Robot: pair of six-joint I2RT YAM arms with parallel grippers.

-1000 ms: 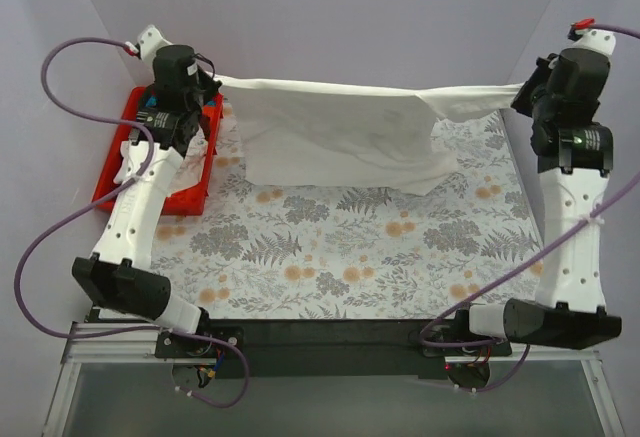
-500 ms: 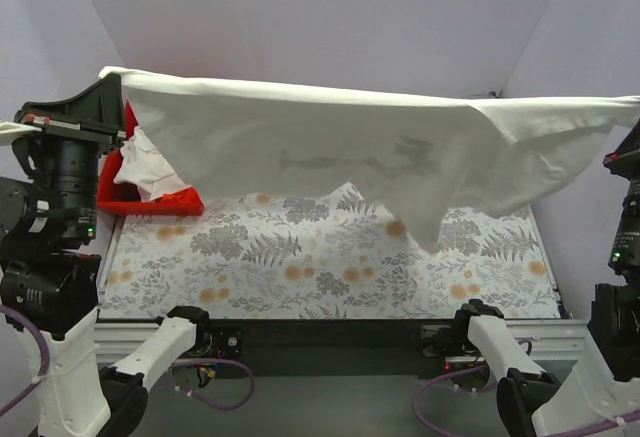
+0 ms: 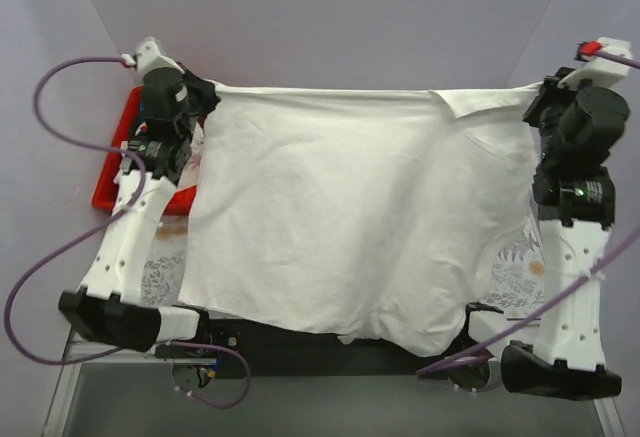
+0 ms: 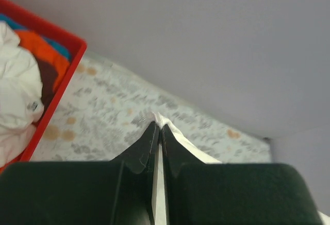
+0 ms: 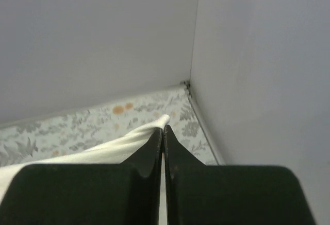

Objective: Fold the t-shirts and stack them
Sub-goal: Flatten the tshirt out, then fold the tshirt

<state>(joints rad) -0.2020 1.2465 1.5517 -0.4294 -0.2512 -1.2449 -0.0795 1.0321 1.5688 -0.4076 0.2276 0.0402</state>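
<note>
The large white t-shirt [image 3: 340, 217] takes up most of the top view. It is stretched in one broad sheet between the two arms, its top edge running nearly straight along the far side and its lower edge in the air above the black rail at the near side. The cloth is mostly smooth, with soft creases and a folded-over flap near its upper right corner. The lower right corner hangs lowest and looks ragged. The sheet hangs above the surface.

The table [image 3: 520, 267], with its grey and orange floral covering, shows only in slivers to the right and left of the shirt.

A red plastic bin [image 3: 110, 182] sits at the far left of the table, partly behind the left arm and just beside the shirt's left edge.

The left end effector [image 3: 205, 92] pinches the shirt's upper left corner. In its wrist view the black fingers [image 4: 144, 148] are pressed together on a thin strip of white cloth. The right end effector [image 3: 535, 97] is clamped in the same way on the upper right corner, its fingers [image 5: 149, 155] closed around a white fold whose tip pokes out beyond them.

The left wrist view shows a crumpled white shirt [image 4: 15, 96], an orange-red shirt [image 4: 41, 47] and a strip of blue cloth [image 4: 13, 21] inside the bin.
</note>
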